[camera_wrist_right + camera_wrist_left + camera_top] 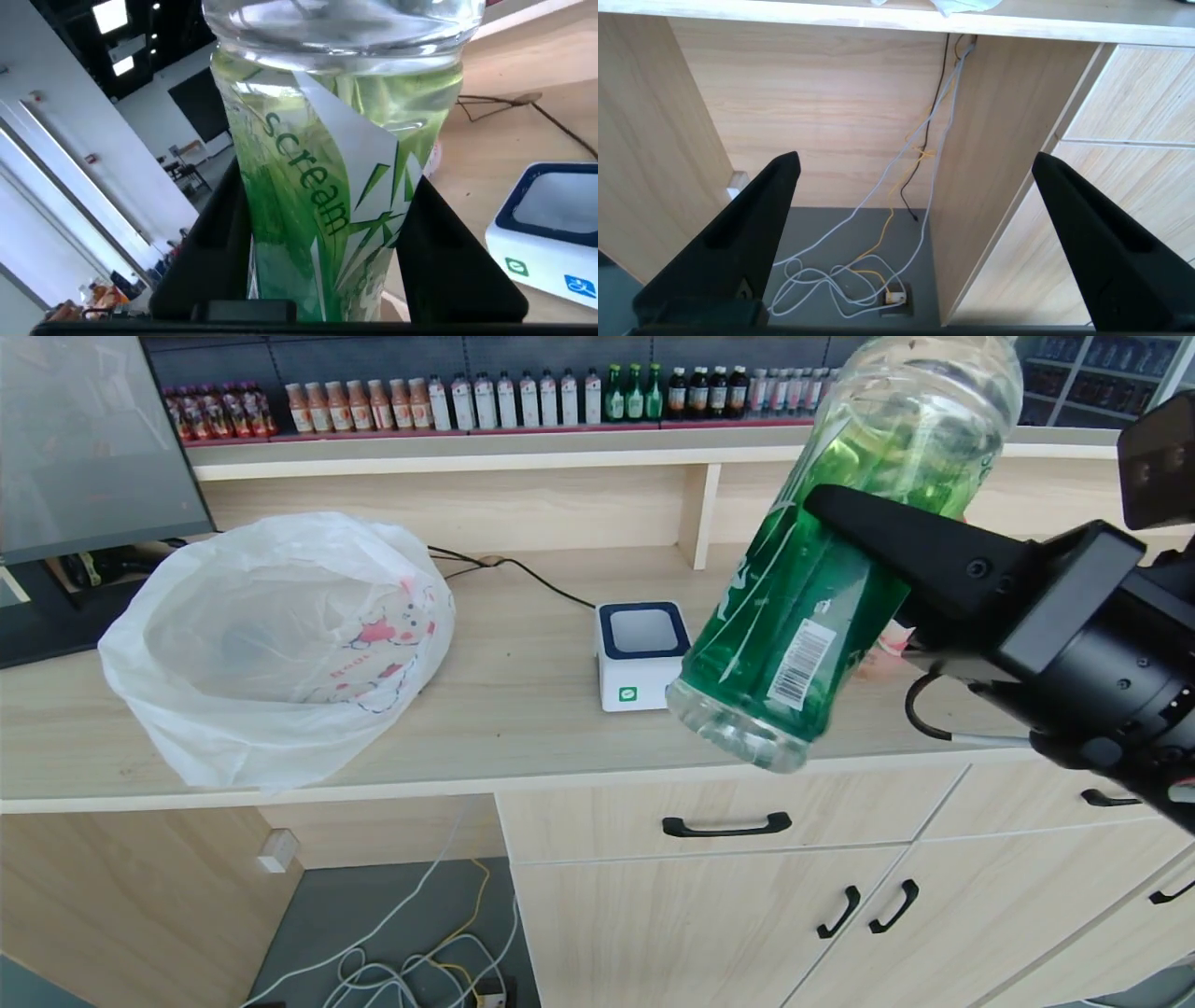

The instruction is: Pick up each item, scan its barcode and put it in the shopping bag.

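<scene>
The right end effector [845,537] is clamped on the middle of a green bottle [775,616], one finger on each side of the label, and holds it in the air above the surface [523,709]. In the head view the bottle's long axis runs tilted, with the neck up at 1 o'clock and the clear base down at 7 o'clock. The barcode [801,665] sits low on the label, near the base, and faces up towards the camera rather than down. The scanner [642,653] stands on the surface just beside the base, at about 10 o'clock from it, with its window facing up. So the coming move probably turns on rolling the bottle until the barcode meets that window, with a short shift towards 10 o'clock. The shopping bag [280,635] lies open at 9 o'clock from the scanner, well apart from the bottle. The left end effector [917,163] hangs with its fingers wide apart above and out past the surface edge, facing loose cables [878,271], so the right arm is clearly nearer to both scanner and bottle.
</scene>
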